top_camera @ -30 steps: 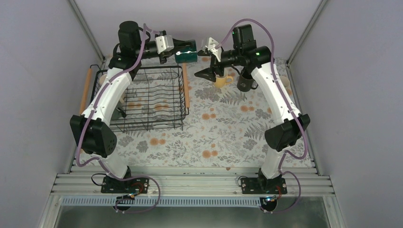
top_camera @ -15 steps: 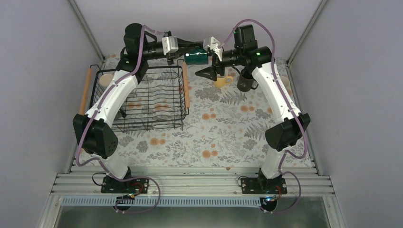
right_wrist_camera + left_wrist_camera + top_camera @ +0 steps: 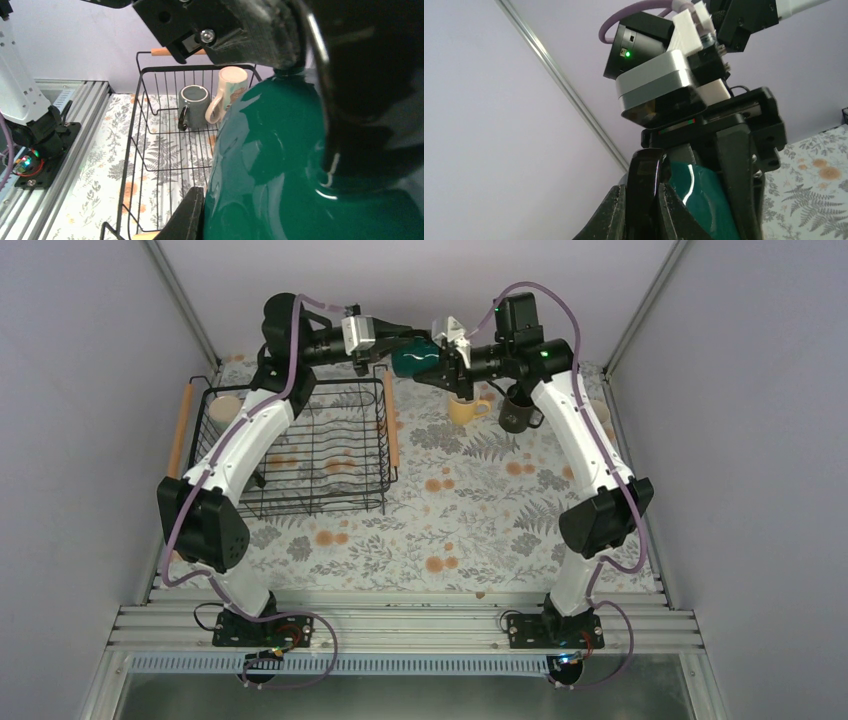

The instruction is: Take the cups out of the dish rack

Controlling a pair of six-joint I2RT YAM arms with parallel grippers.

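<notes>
rack: black wire dish rack [image 3: 300,455] with wooden rod handles; patterned cream mug [image 3: 231,90] and grey-green mug [image 3: 194,106] inside
left gripper [image 3: 398,340]: clamped on glossy dark teal mug [image 3: 412,360], in the air just right of the rack
right gripper [image 3: 440,355]: pinching the same mug
table right: yellow mug [image 3: 462,410], black mug [image 3: 516,416]
change: right jaws were spread wide, now closed; teal mug has moved right
</notes>
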